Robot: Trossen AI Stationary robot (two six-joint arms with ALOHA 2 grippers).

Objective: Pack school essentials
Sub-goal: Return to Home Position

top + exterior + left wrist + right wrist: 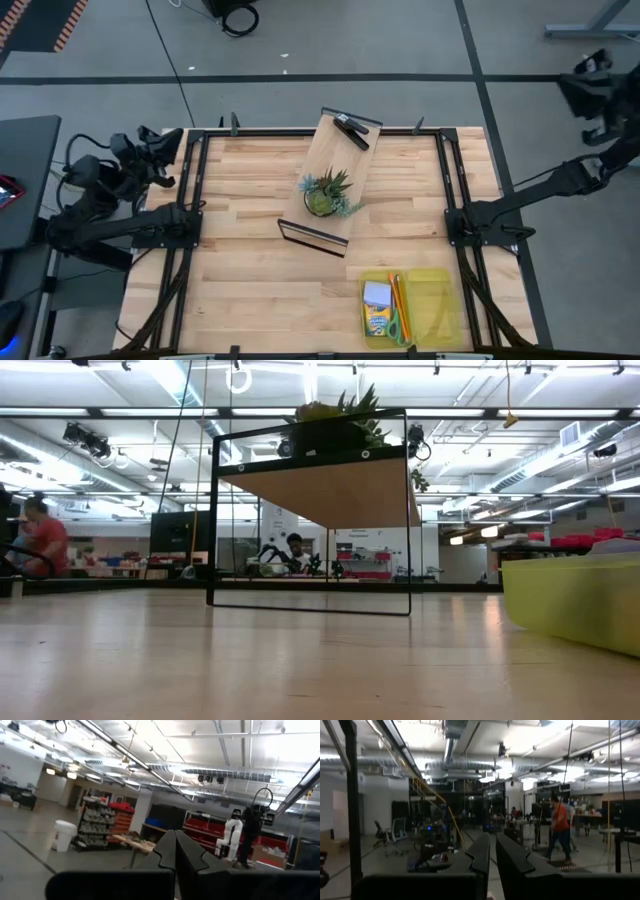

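The school essentials lie together in a yellow-green bin (440, 305) at the table's near right; the bin's wall (575, 600) also shows in the low view. Inside are a pale blue-white pad (377, 293), a yellow-green crayon box (377, 320), thin orange pencils (397, 293) and green-handled scissors (403, 326). My left gripper (152, 148) (175, 847) is off the table's far left corner, shut and pointing into the room. My right gripper (597, 75) (493, 851) is raised beyond the table's far right, shut to a thin slit. Neither is near the bin.
A black-framed wooden shelf (335, 180) (320, 490) stands slantwise at the table's middle far side. It carries a spiky green potted plant (328, 193) and a black clip-like object (351, 129). Black rails (192, 200) run along the table's left and right edges. People move in the room behind.
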